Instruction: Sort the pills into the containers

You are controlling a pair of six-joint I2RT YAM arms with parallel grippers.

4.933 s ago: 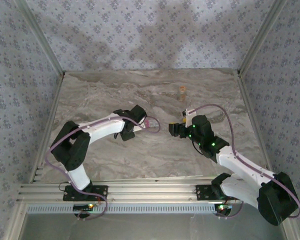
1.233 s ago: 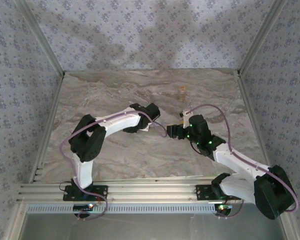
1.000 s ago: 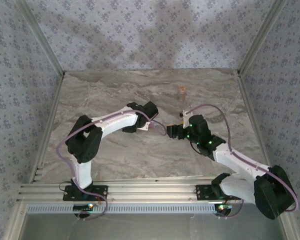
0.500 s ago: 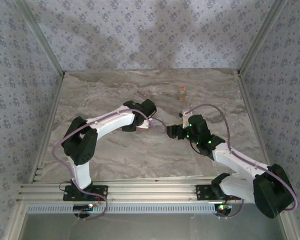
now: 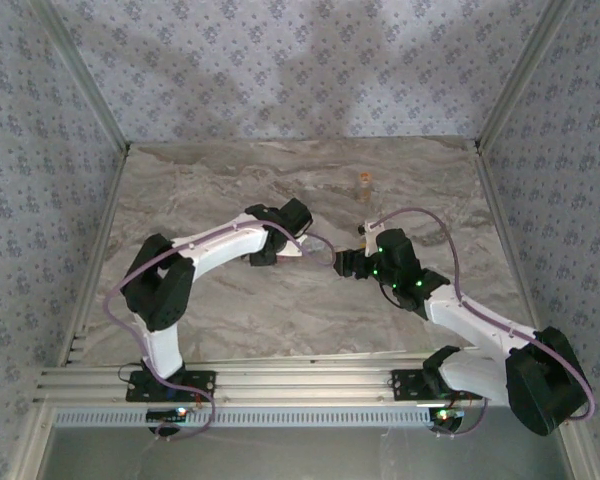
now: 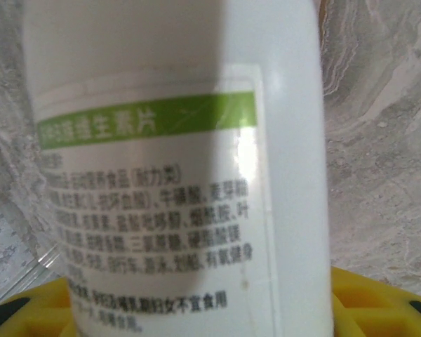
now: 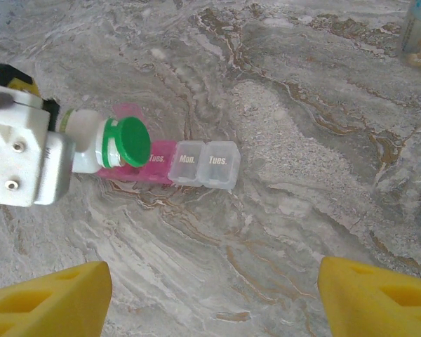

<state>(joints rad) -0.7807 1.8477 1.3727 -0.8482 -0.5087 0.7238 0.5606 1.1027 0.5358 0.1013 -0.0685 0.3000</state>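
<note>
The left fingers (image 6: 376,303) were clenched on the white bottle (image 6: 175,140), which lay tipped on its side, its green cap (image 7: 133,142) still on and hanging over the pink end of the pill case (image 7: 196,165) at mid-counter (image 7: 302,232). The bottle's label bore a green band and blurred Chinese print. The case's clear lids read "Mon." and "Tues."; I couldn't make out their contents. The vial (image 7: 417,35) stood far right, well apart. The right fingers (image 7: 45,298) were spread, grasping nothing.
</note>
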